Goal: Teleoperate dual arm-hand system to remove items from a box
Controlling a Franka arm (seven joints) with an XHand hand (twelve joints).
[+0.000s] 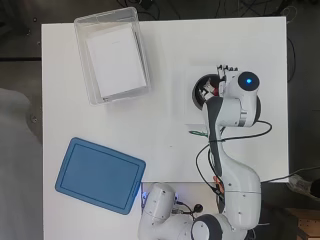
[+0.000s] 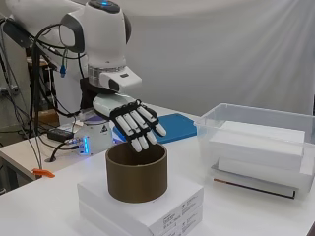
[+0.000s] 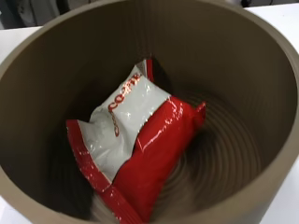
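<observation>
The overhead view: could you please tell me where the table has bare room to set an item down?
Bare table lies between the clear bin, the blue tray and the brown container. Another strip runs left of bin and tray. Crowded: the container's corner, under the hand.

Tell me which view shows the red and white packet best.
The wrist view: the red and white packet lies in full sight on the bottom of the brown tub. The side view shows only the tub's outer wall; overhead, the arm and hand cover nearly all of it.
</observation>
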